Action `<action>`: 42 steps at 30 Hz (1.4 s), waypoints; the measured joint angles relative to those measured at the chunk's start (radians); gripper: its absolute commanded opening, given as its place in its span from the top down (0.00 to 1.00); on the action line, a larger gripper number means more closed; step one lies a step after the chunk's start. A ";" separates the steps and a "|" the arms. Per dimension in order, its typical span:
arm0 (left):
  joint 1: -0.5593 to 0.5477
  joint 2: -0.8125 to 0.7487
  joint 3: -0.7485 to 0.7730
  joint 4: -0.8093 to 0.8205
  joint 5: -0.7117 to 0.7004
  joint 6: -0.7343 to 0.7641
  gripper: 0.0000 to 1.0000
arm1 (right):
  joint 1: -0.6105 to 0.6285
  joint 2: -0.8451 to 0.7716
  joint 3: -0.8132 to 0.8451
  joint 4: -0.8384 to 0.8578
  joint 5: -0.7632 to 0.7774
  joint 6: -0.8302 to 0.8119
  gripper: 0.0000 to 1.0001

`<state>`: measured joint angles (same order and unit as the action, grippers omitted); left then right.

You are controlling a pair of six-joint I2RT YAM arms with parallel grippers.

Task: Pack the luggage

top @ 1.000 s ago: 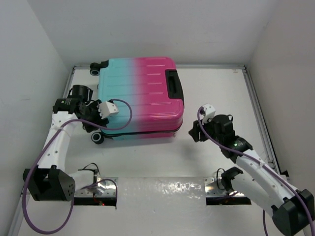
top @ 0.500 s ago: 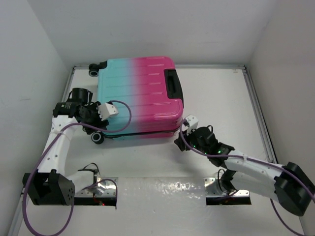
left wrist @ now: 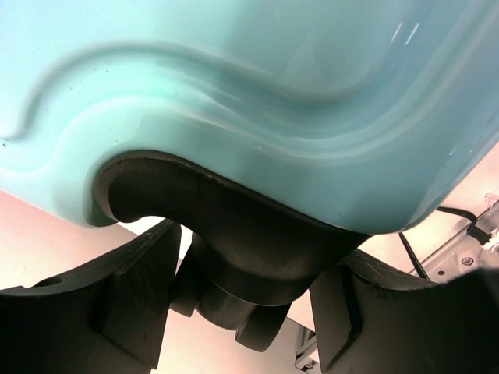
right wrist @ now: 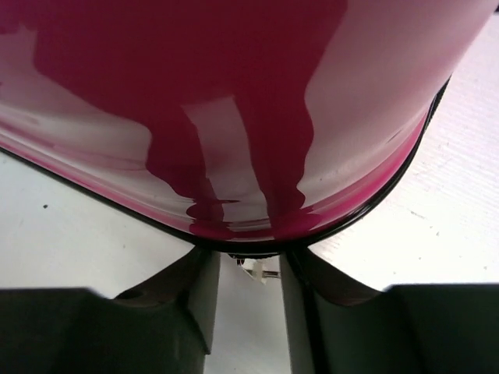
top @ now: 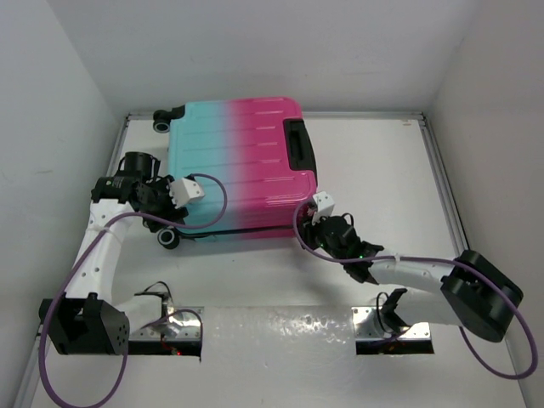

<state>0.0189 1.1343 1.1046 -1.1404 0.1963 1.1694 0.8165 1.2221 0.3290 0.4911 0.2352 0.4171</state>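
Observation:
The luggage (top: 242,166) lies flat and closed on the table, teal on the left and pink on the right, with its black handle (top: 299,144) facing up. My left gripper (top: 159,217) is at its near-left corner. In the left wrist view the gripper (left wrist: 257,261) is open, its fingers (left wrist: 132,304) on either side of a black wheel (left wrist: 249,308) under the teal shell (left wrist: 257,101). My right gripper (top: 311,231) is low at the near-right corner. In the right wrist view it (right wrist: 251,263) is slightly open under the pink shell (right wrist: 234,101), with a small zipper pull (right wrist: 261,269) between the tips, not gripped.
White walls close in the table (top: 382,161) on the left, back and right. A second wheel (top: 161,125) sticks out at the luggage's far-left corner. Metal base plates (top: 178,327) and cables lie along the near edge.
My right arm has swung left and down, from right of the luggage to its near-right corner. My left gripper has stayed at the near-left wheel.

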 measured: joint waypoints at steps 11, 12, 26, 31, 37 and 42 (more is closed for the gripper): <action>0.000 0.000 0.000 -0.001 0.000 -0.001 1.00 | 0.013 0.043 0.008 0.005 0.023 0.032 1.00; 0.000 0.000 0.000 -0.001 0.000 -0.002 1.00 | 0.013 0.042 0.008 0.002 0.026 0.033 1.00; 0.002 -0.005 0.002 0.003 -0.017 -0.005 1.00 | -0.164 -0.133 -0.047 -0.084 -0.083 0.055 1.00; 0.002 -0.005 0.003 0.003 -0.019 -0.004 1.00 | -0.199 -0.109 -0.013 -0.126 -0.146 -0.018 1.00; 0.014 -0.012 0.003 0.008 -0.006 0.004 1.00 | -0.340 -0.038 0.043 -0.129 -0.270 -0.061 1.00; 0.021 -0.014 0.003 0.007 0.004 0.008 1.00 | -0.371 0.030 0.086 -0.103 -0.336 -0.090 1.00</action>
<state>0.0395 1.1198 1.1072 -1.1332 0.2001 1.1774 0.4458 1.2518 0.4152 0.3878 -0.1009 0.3275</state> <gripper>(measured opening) 0.573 0.003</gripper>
